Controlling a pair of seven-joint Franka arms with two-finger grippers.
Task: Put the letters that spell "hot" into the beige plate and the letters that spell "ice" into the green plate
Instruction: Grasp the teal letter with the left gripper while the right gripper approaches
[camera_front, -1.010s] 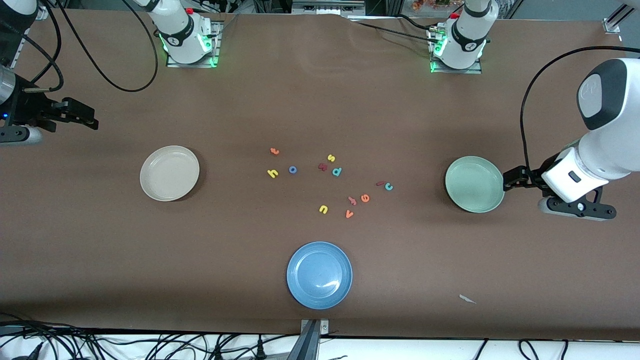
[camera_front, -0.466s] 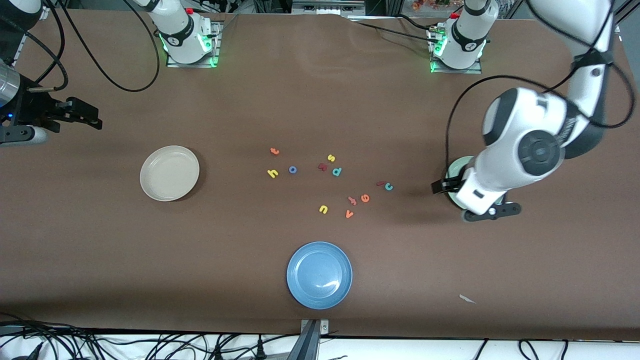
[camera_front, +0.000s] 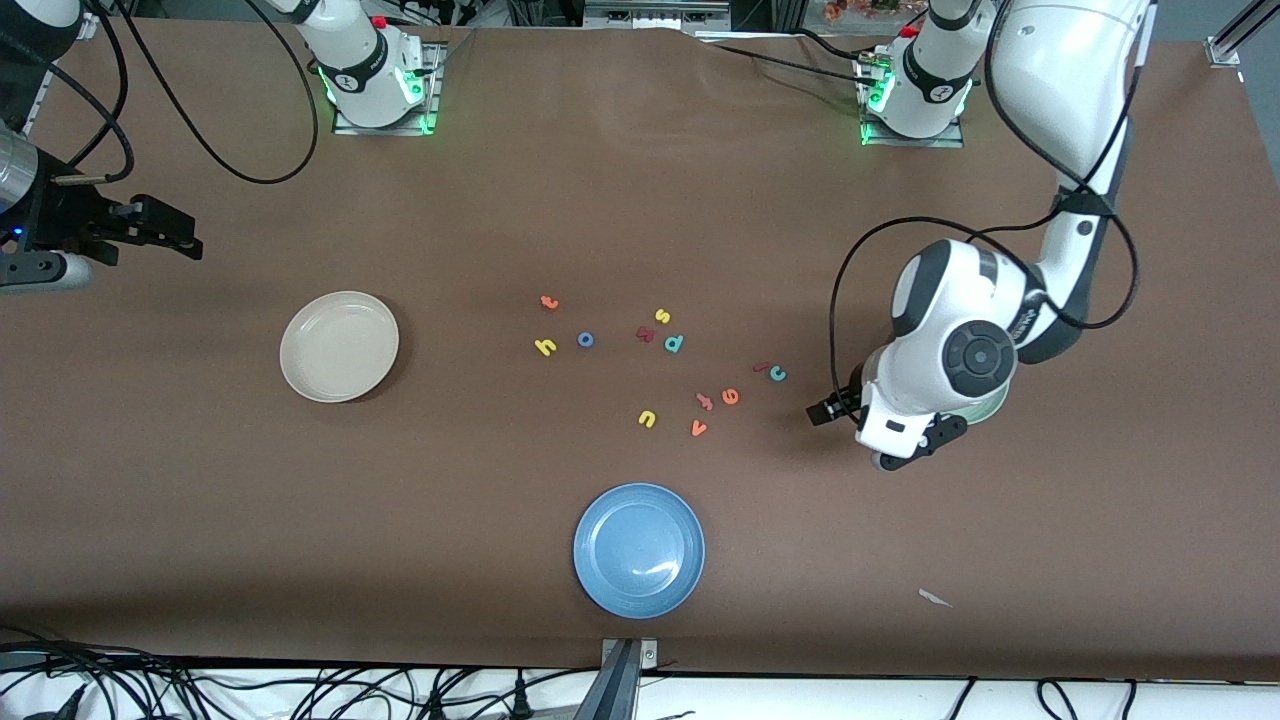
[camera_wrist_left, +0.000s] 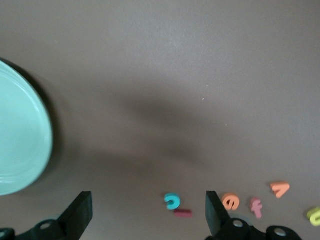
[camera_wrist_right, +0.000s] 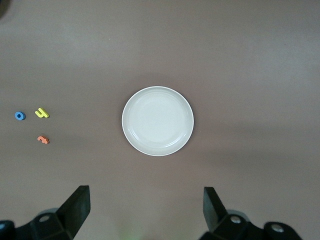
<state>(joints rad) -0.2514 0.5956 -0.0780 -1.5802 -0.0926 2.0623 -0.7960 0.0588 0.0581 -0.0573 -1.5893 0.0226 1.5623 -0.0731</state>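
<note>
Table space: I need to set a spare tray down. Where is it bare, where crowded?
Bare: between the beige plate and the yellow h, and between the blue plate and the paper scrap. Crowded: the scattered letters mid-table.

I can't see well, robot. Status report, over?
Left gripper open, over table beside c. Right gripper open, waiting. Both plates empty. Nothing blocking.

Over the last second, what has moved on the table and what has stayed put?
The left arm swung in from its end of the table, over the pale mint-green plate, toward the foam letters; its left pincer is open and empty, over bare table near the teal c and dark red i. The right pincer waits, open. Letters, cream-beige plate and round blue plate stayed put.
</note>
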